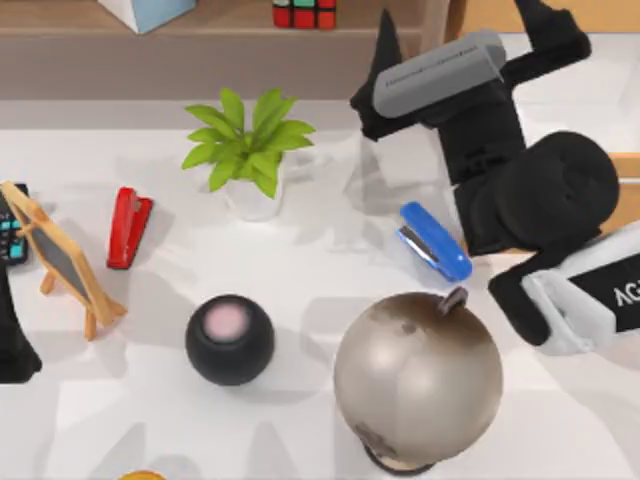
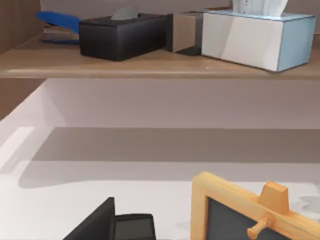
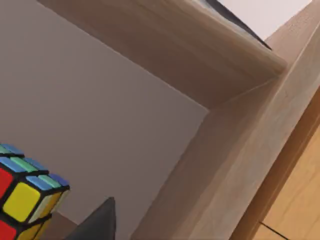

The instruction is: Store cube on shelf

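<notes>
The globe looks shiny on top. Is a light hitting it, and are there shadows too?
Top view: yes, the globe has a pale sheen on its upper side, and soft grey shadows lie on the white table beside the plant and red stapler. Left wrist view: a broad shadow falls under the shelf.

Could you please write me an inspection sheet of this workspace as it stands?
Surface: white table, crowded.
Job's things: cube sits on the shelf, beside a blue-white box.
Clutter: plant, red stapler, blue stapler, globe, black speaker, chalkboard.
End effectors: right end effector is at the shelf's right end, off the cube; left arm is parked at the table's left edge.
Cables: nothing seen.
Surroundings: orange-wood cabinet to the right of the shelf.
</notes>
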Robot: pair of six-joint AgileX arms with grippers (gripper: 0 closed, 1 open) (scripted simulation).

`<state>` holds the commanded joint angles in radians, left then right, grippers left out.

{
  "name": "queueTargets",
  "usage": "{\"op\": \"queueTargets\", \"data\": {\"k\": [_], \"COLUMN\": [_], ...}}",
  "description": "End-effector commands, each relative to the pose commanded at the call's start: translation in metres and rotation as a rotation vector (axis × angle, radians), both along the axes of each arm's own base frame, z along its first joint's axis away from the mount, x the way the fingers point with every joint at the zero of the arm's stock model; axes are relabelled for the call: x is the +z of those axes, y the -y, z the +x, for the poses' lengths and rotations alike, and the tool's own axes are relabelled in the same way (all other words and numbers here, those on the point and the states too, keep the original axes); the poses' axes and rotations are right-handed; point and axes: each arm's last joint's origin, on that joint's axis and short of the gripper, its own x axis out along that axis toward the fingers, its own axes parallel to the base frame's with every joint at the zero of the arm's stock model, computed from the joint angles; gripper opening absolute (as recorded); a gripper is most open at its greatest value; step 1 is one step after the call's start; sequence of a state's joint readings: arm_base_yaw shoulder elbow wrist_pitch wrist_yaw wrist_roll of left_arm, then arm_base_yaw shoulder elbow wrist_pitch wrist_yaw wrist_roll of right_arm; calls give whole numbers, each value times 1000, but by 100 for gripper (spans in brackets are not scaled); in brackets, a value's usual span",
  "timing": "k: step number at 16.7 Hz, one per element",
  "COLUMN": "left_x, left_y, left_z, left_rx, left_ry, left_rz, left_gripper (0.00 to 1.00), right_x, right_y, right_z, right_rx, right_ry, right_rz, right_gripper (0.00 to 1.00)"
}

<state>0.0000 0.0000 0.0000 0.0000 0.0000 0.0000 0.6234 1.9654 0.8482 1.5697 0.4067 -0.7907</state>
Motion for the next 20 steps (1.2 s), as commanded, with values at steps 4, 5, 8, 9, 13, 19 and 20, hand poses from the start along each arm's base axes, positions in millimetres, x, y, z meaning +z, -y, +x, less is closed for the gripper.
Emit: {"op": "queueTargets", "data": {"k": [4,5,8,9,13,19,20], "left_x": [0,0,0,0,0,0,0], "left_y": [0,0,0,0,0,0,0], "left_z": [0,0,0,0,0,0,0], "left_rx": [0,0,0,0,0,0,0], "left_ry": [0,0,0,0,0,0,0], "left_rz": [0,0,0,0,0,0,0], "left_gripper": [100,100,100,100,100,100,100], "right_x": [-26,-32,-51,-59,-90,-102,-102], "right_y": [42,54,86,96,128,141,141], "right_z": [-42,-50,-69,-74,-84,-82,-82], "right_rx": [-87,-119,-222,-254,-351,-397,-397], "right_ry": [27,25,-24,-56,-223,-298,-298], "right_rz": [-261,-328,-536,-610,-881,-973,-973], "right_gripper": [100,100,100,100,100,100,100]}}
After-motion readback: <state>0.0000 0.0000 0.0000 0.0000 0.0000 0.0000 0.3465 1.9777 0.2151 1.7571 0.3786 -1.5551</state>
